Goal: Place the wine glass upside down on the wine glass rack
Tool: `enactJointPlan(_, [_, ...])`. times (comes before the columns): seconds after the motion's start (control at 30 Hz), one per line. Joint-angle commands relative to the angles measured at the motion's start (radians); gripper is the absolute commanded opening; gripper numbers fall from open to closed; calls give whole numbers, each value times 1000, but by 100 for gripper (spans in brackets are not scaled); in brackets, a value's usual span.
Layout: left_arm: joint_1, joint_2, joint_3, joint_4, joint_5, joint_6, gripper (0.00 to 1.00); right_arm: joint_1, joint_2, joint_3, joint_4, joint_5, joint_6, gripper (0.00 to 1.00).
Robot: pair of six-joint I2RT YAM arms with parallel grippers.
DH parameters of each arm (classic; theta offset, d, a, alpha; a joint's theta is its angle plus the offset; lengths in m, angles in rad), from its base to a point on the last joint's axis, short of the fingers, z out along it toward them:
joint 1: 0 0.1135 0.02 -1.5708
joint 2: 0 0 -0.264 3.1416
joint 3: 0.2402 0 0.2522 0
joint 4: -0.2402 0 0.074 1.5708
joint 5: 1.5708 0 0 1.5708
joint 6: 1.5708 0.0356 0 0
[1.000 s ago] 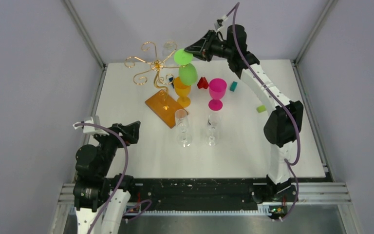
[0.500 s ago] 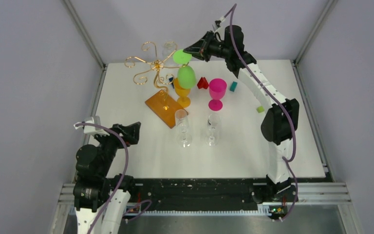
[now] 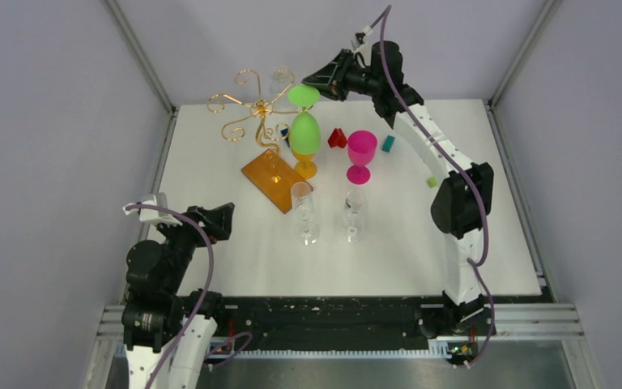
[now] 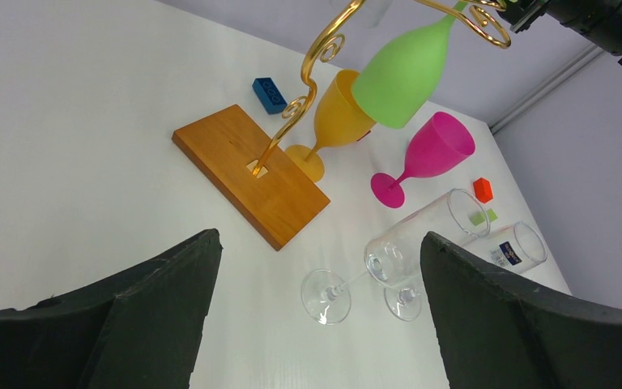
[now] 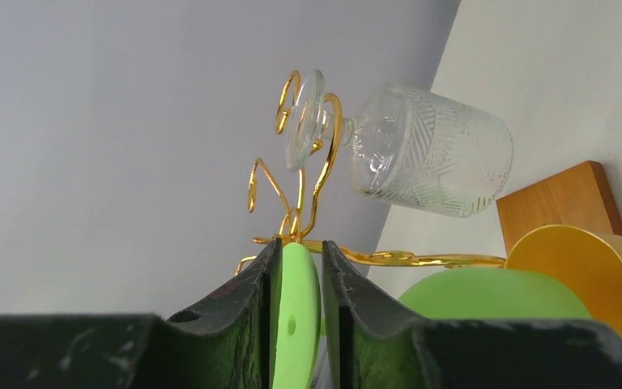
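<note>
Near left, the left hand is idling, wide open. At the far centre, the green wine glass is hanging bowl-down from the wine glass rack, with the right hand gripping its foot. The hanging step is probably finishing; the next move is likely letting go gently.

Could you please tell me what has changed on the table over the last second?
The green wine glass swung: its bowl dropped down and left and now hangs almost straight below its foot at the rack. The right end effector, closed on that foot, edged slightly left. The left arm, the rack and the other glasses stayed put.
</note>
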Motion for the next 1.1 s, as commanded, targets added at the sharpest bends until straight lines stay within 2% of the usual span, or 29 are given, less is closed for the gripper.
enactJointPlan(0.0, [-2, -2, 10, 28, 11, 8, 97, 10, 13, 57, 32, -9, -6, 25])
enactJointPlan(0.2, [-2, -11, 12, 15, 7, 13, 97, 5, 27, 109, -1, -3, -24, 35])
enactJointPlan(0.3, [-2, -14, 17, 8, 3, 15, 97, -3, 25, 118, -9, 1, -28, 48])
enactJointPlan(0.4, [-2, -16, 22, -1, -1, 16, 97, -16, 22, 115, -13, 3, -29, 56])
enactJointPlan(0.6, [-2, -16, 31, -13, 0, 24, 97, -63, -14, 79, -11, 21, -43, 59])
enactJointPlan(0.8, [-2, -14, 31, -9, 3, 24, 97, -137, -83, -31, -40, 68, -111, 59])
enactJointPlan(0.93, [-2, -9, 32, -5, 9, 20, 96, -177, -101, -83, -118, 136, -189, 59])
enactJointPlan(1.07, [-2, -4, 37, 1, 22, 20, 95, -180, -62, -36, -243, 198, -303, 59])
